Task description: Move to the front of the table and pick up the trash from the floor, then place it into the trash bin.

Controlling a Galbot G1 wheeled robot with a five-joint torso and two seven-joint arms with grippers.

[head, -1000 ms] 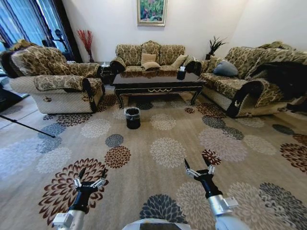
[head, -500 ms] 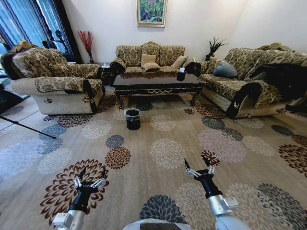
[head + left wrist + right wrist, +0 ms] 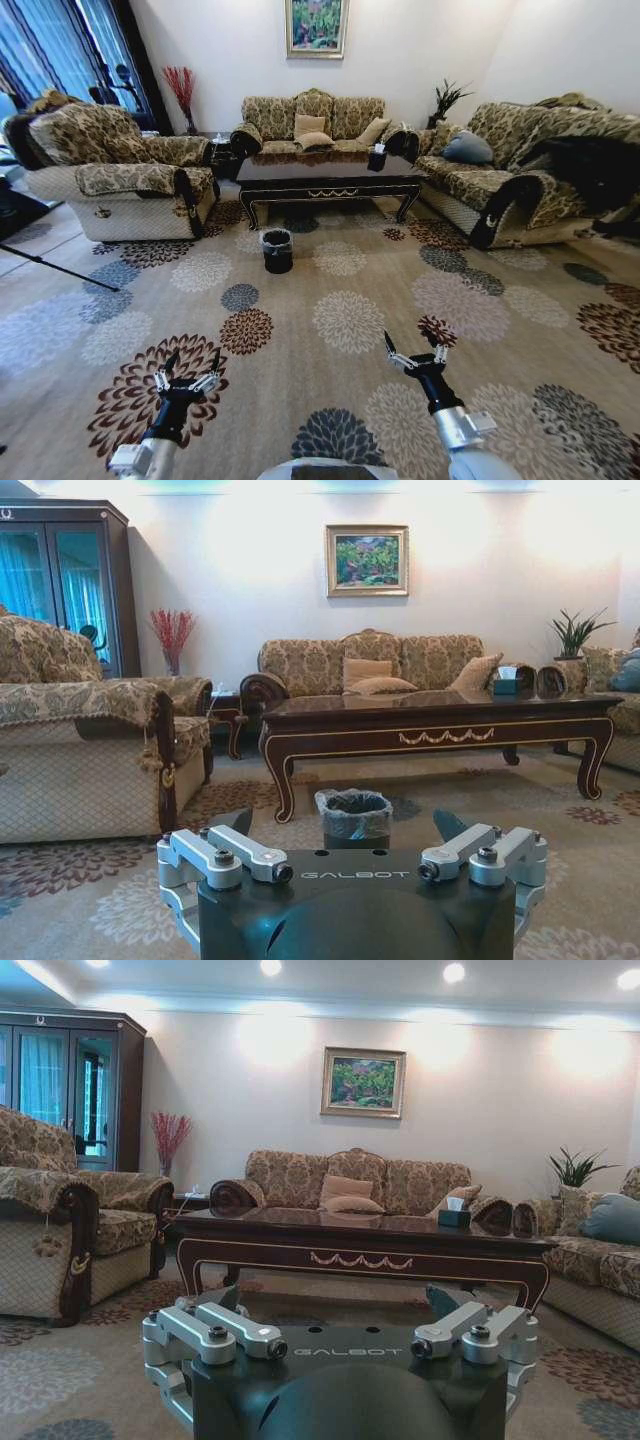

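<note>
The trash bin (image 3: 277,249) stands far ahead of both open hands, a bit nearer the left hand (image 3: 186,376) than the right hand (image 3: 416,351).

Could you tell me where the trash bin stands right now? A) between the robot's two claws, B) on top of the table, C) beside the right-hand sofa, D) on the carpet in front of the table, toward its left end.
D: the trash bin stands on the carpet just in front of the table, toward its left end, well ahead of both claws.
</note>
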